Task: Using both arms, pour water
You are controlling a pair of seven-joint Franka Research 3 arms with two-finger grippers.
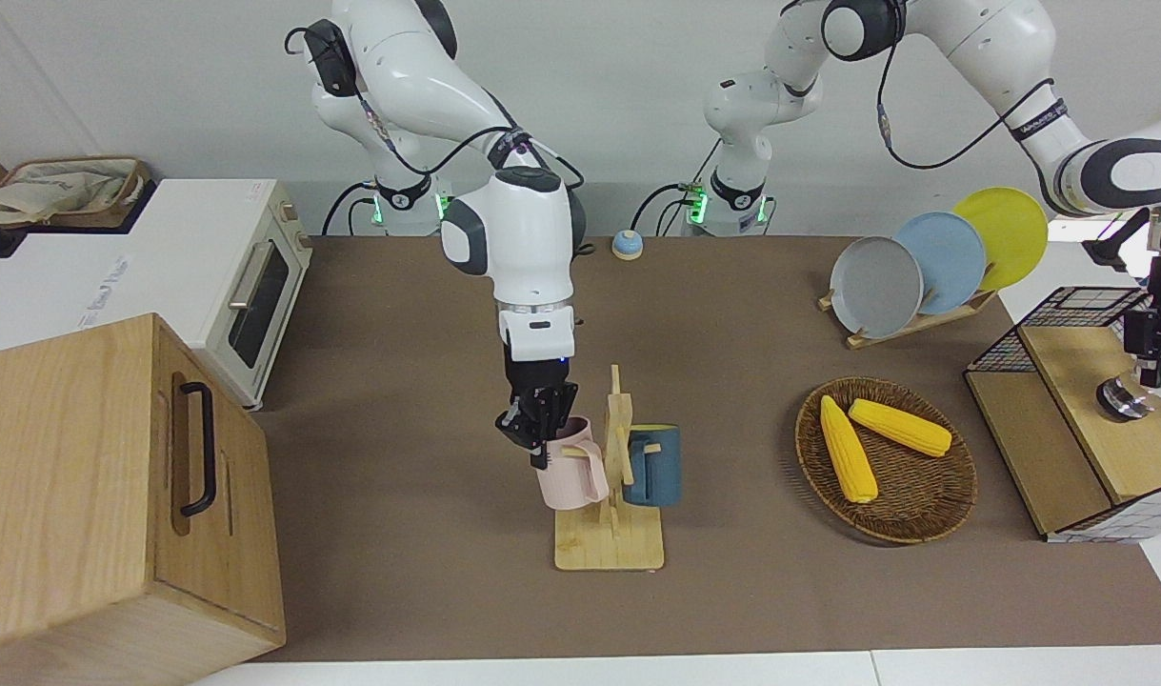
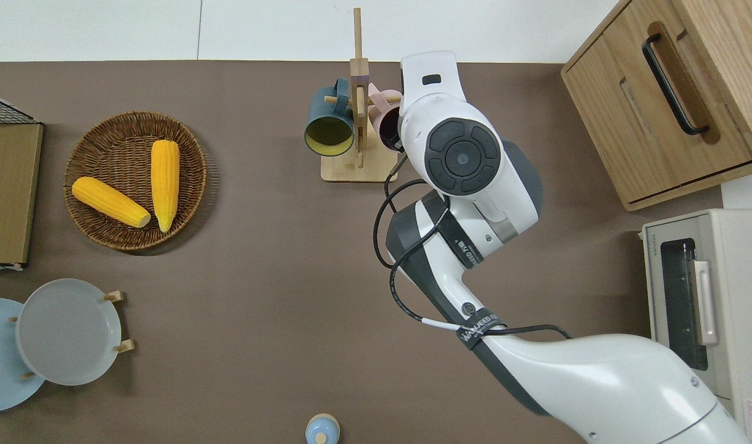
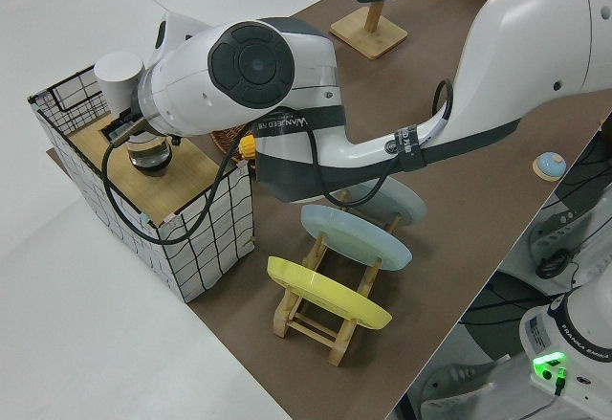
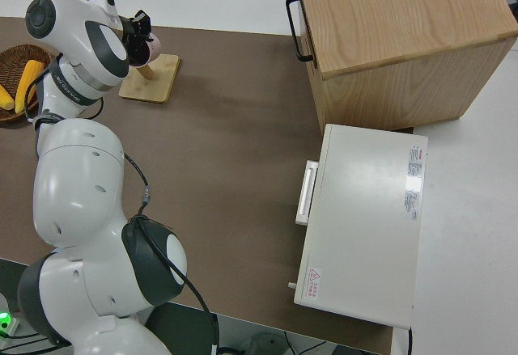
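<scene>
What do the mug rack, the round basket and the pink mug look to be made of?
Mug rack: pale unfinished wood, grain faintly visible. Basket: brown woven wicker, weave showing at the rim. Pink mug: smooth matte surface, probably plastic or ceramic; can't tell which.

Two large glossy white jointed robot arms with black cables are reaching over the table, each ending in a black two-finger gripper. The right arm (image 1: 509,238) is bending down steeply over the middle of the table, its right gripper (image 1: 539,431) pointing downward and pinching the rim of a pale pink mug (image 1: 572,467) hanging on a wooden mug stand (image 1: 610,545). The left arm (image 1: 1109,176) is stretching out to its own end of the table, its left gripper (image 1: 1140,372) holding a white container with a shiny base over a wooden shelf top (image 1: 1090,419) inside a wire cage.
</scene>
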